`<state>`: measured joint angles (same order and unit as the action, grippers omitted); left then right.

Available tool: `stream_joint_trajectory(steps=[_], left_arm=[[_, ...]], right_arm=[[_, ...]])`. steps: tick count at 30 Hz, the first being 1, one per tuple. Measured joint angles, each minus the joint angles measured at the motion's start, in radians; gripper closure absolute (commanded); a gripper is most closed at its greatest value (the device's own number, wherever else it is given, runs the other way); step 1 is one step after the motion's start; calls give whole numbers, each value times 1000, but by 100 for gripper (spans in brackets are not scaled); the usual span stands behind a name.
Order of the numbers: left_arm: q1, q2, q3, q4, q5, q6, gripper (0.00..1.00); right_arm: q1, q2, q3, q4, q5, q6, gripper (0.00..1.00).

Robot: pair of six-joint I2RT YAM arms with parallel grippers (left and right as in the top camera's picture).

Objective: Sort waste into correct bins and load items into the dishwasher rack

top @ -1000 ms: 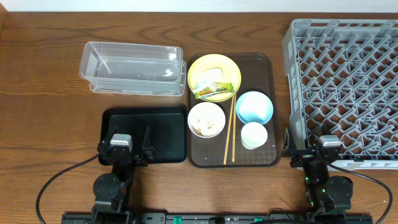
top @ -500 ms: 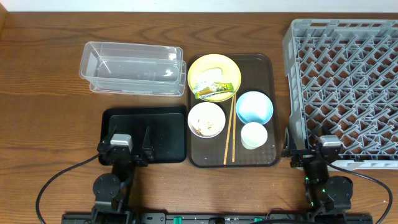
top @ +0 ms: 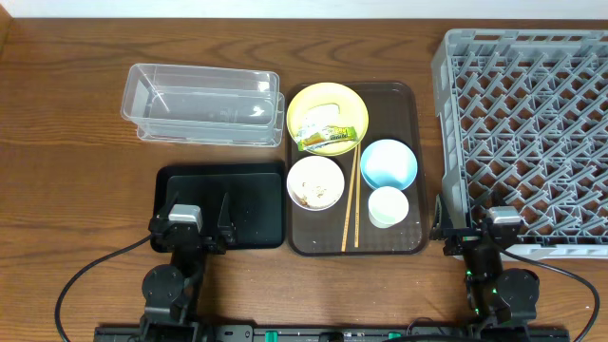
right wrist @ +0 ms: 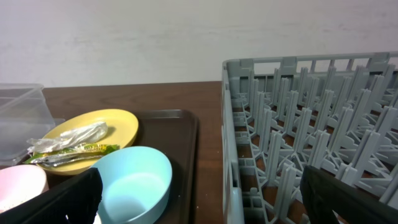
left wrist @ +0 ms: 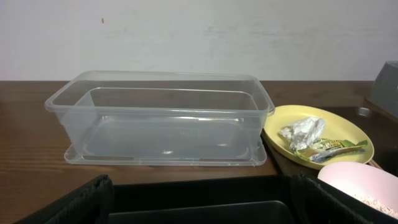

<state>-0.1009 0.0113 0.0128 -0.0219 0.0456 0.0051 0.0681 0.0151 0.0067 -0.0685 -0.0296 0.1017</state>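
Observation:
The snack wrapper (top: 328, 136) lies on the yellow plate (top: 328, 104). The white bowl (top: 315, 182) holds tan food scraps. The light blue bowl (top: 389, 163), white cup (top: 388, 206) and chopsticks (top: 351, 204) sit beside them. The clear tub (top: 201, 103) stands at the back left, with the black tray (top: 252, 204) in front of it. The grey rack (top: 527, 123) fills the right side. My left gripper (top: 199, 211) is open and empty over the black tray's near edge (left wrist: 199, 194). My right gripper (top: 472, 226) is open and empty at the rack's near left corner (right wrist: 298, 124).
The dishes all rest on a brown serving tray (top: 408, 104) in the middle. In the left wrist view the tub (left wrist: 161, 118) and plate (left wrist: 354, 130) lie ahead. In the right wrist view the blue bowl (right wrist: 134, 180) is close on the left.

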Motion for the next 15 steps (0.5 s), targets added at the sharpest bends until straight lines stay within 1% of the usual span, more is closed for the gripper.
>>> stream_joint_trajectory(steps=[15], left_arm=[[0, 0, 0, 0, 0, 0, 7]], right_arm=[[0, 0, 0, 0, 0, 0, 1]])
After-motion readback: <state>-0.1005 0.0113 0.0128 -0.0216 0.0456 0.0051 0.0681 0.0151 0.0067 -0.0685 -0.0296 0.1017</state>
